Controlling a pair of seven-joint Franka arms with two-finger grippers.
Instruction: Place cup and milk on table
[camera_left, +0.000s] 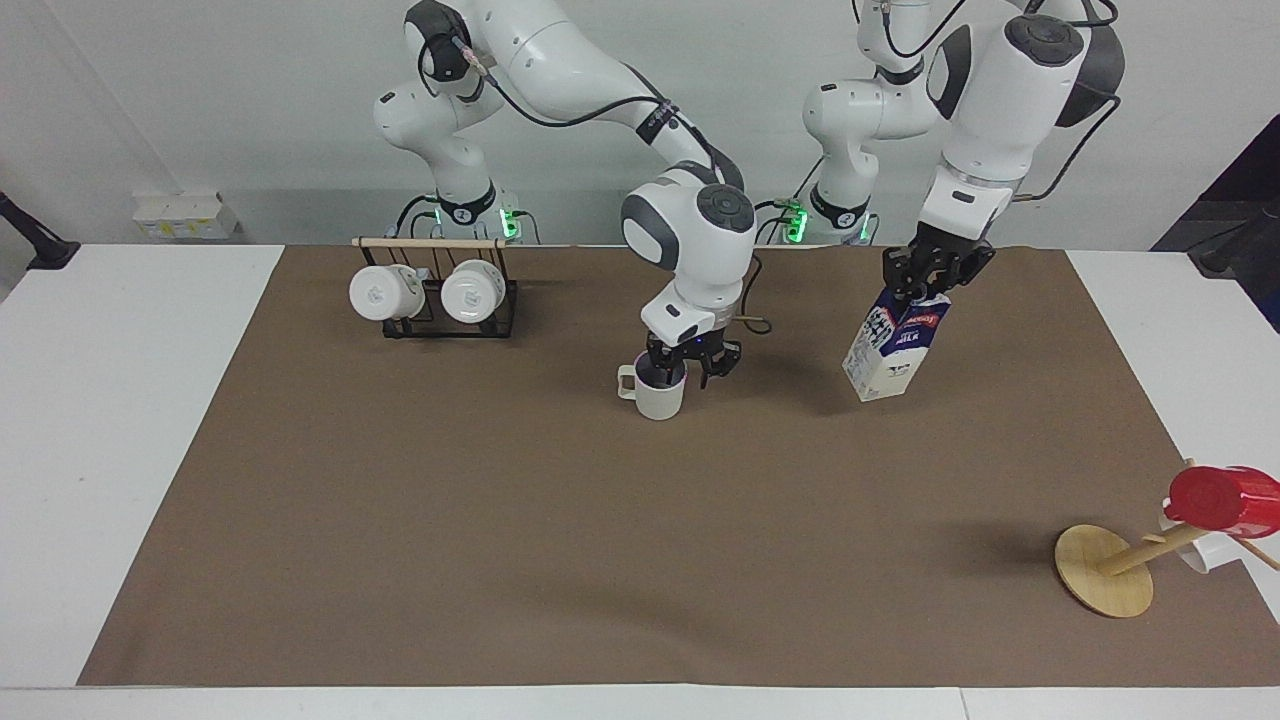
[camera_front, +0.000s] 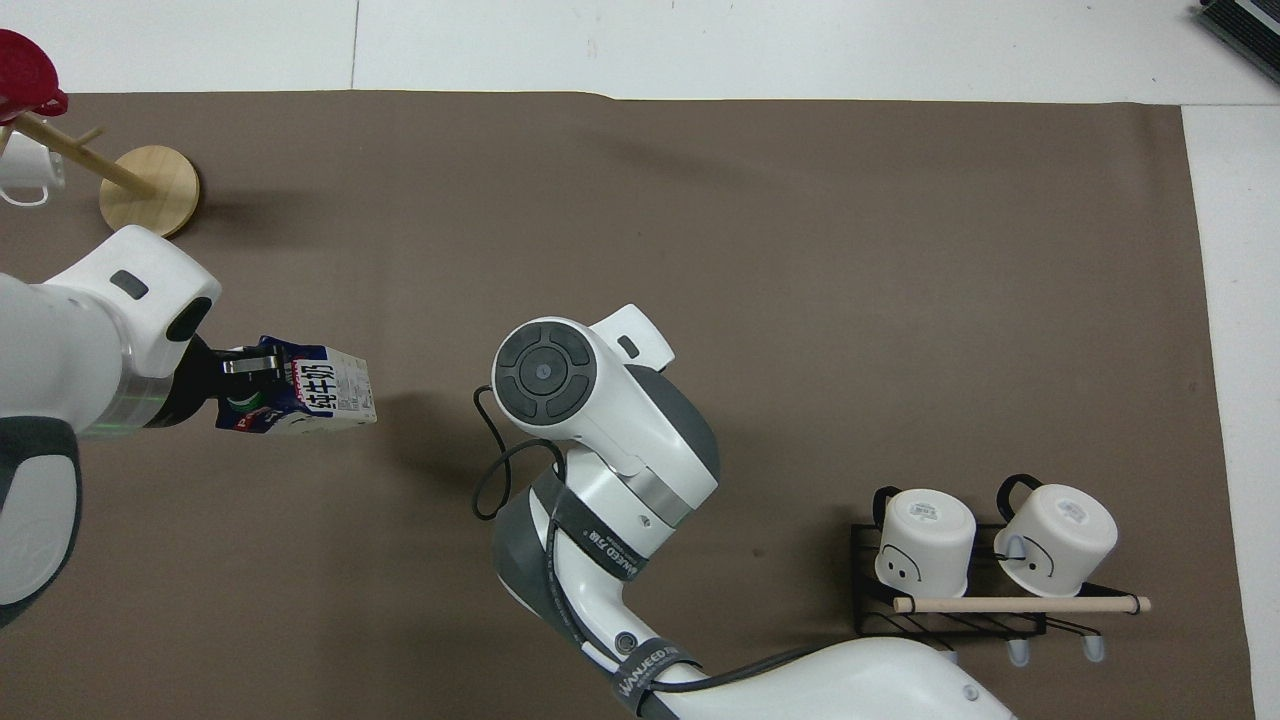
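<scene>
The cream-white cup (camera_left: 657, 394) stands upright on the brown paper of the table (camera_left: 600, 560), mid-table, with its handle toward the right arm's end. My right gripper (camera_left: 690, 368) sits just above its rim, fingers spread, one over the cup's mouth. In the overhead view the right arm's hand (camera_front: 560, 375) hides the cup. My left gripper (camera_left: 935, 280) is shut on the top of the blue and white milk carton (camera_left: 893, 345). It holds the carton tilted in the air over the paper. The carton (camera_front: 320, 395) and the left gripper (camera_front: 245, 365) also show in the overhead view.
A black rack with two white mugs (camera_left: 435, 295) stands near the robots at the right arm's end, also in the overhead view (camera_front: 985, 560). A wooden disc stand (camera_left: 1105, 585) with a red cup (camera_left: 1220, 498) stands upright at the left arm's end, farther from the robots.
</scene>
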